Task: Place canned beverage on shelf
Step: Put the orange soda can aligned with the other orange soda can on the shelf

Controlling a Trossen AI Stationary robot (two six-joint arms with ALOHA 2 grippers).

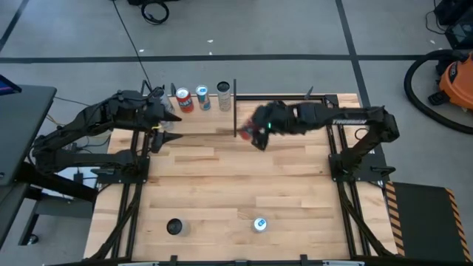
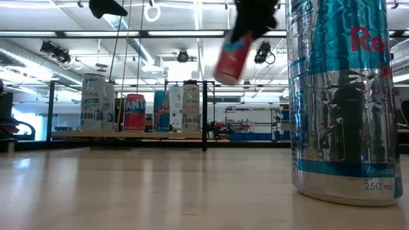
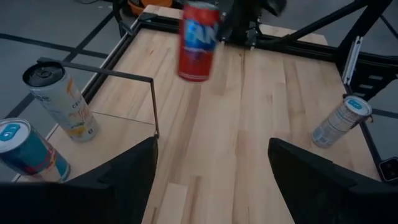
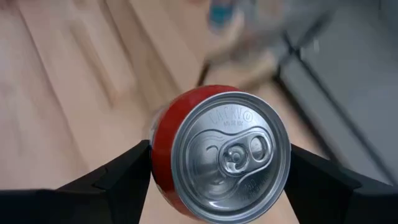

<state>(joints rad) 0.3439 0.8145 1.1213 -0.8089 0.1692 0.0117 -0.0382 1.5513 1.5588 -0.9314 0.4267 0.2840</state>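
Red can (image 4: pixel 221 152) sits clamped between my right fingers (image 4: pixel 217 180), lifted clear of the worktop (image 1: pixel 236 185), upright, slightly tilted. Its shelf (image 1: pixel 196 122) lies just beyond, toward my left arm. My left fingers (image 3: pixel 211 180) stand apart, empty, beside the shelf.

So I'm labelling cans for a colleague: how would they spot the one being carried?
Find the shelf at the table's far edge. Just past its right end the right gripper holds a red can in the air. It is the only can off a surface.
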